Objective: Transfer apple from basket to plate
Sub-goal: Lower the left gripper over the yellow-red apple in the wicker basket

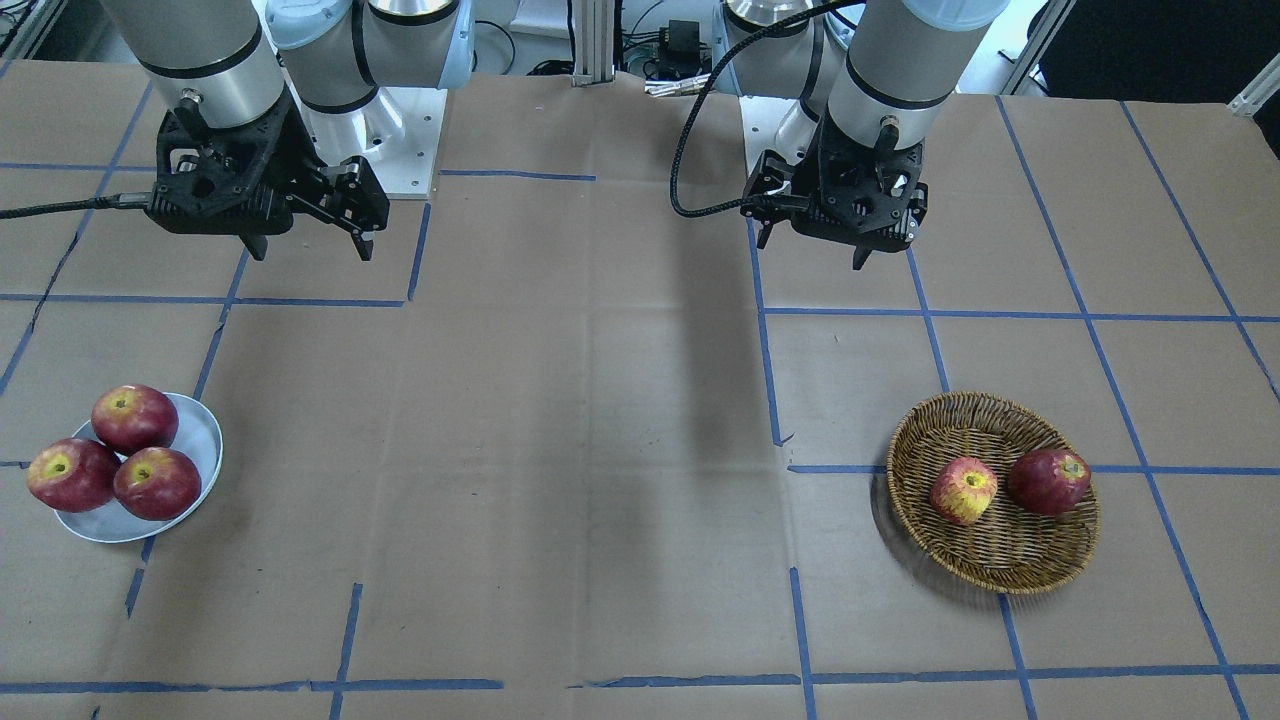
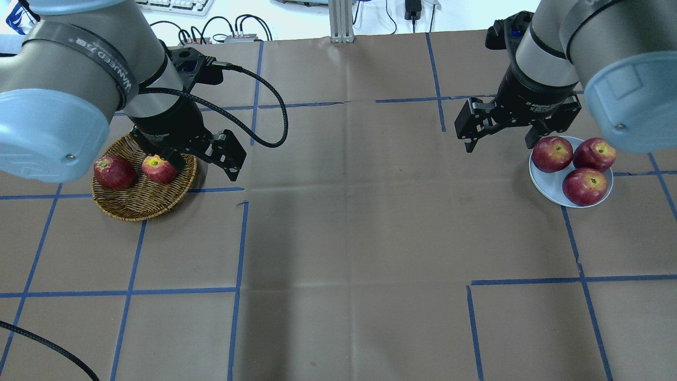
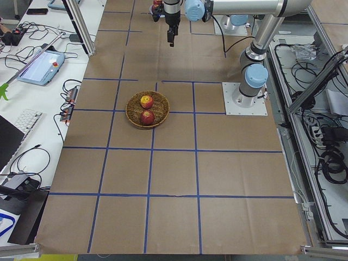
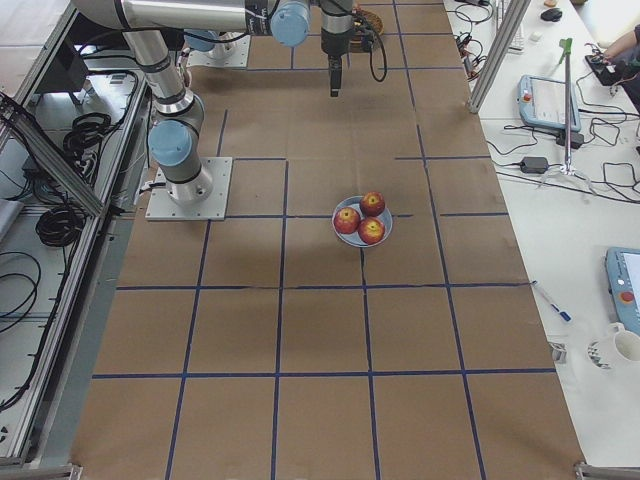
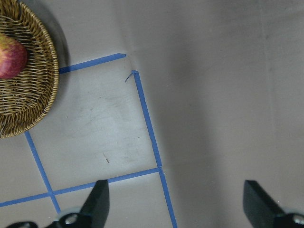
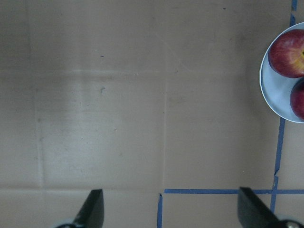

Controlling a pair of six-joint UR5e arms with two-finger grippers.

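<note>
Pale red-and-yellow streaked apple point(image 1: 963, 490) lying in wicker basket point(image 1: 1000, 565) beside a darker red apple point(image 1: 1049, 481), left gripper point(image 1: 812, 248) and right gripper point(image 1: 312, 248) both spread wide, empty.

Front view: basket point(image 1: 992, 570) at lower right, with a low rim and open from above. The pale apple point(image 1: 963, 490) sits left of centre in it. The dark apple point(image 1: 1048, 481) is just beside it on the right with a narrow gap, so that side is tight. Pale apple's left, near and far sides are bare wicker. Plate point(image 1: 203, 440) at lower left is crowded by three red apples point(image 1: 157, 483), bare only along its right and bottom edge. Flat table paper point(image 1: 600, 450) between basket and plate is an open lane.
</note>
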